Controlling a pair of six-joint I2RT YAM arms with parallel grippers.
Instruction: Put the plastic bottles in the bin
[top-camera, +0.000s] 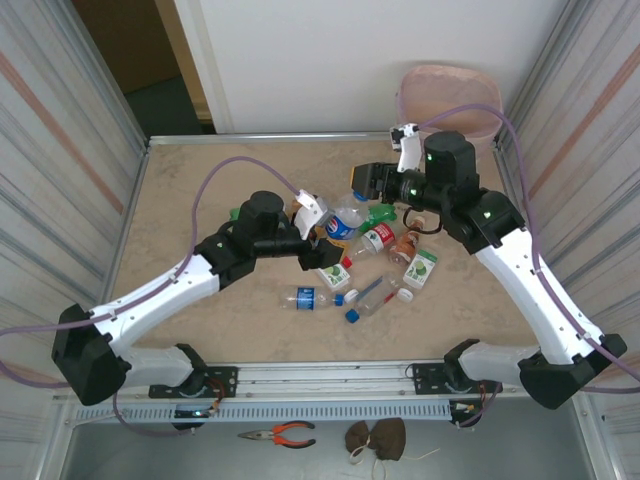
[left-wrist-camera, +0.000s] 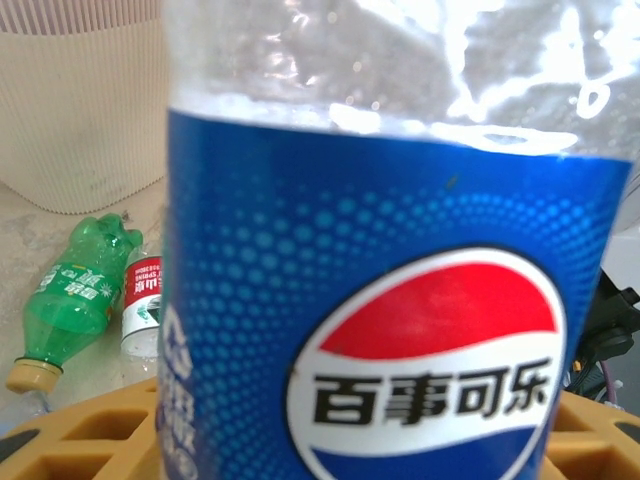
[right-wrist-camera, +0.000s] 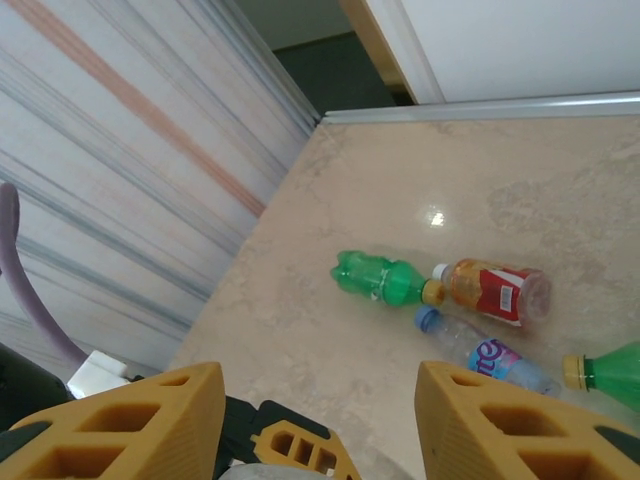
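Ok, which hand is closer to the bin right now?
Right. The right hand is over the far side of the bottles, just short of the bin beyond the table's far right corner. The left hand is farther back, over the middle of the bottles.

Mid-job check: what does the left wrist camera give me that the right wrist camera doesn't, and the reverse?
Left wrist: a blue-labelled Pepsi bottle close up between the yellow fingers of the left gripper, the bin with its slatted wall behind, and a red-and-white-labelled bottle.
Right wrist: the right gripper open with nothing between its fingers, a brownish red-labelled bottle, a clear blue-capped bottle and the corrugated side wall.
Both: the marbled table top and a green bottle lying on it; I cannot tell whether it is the same one.
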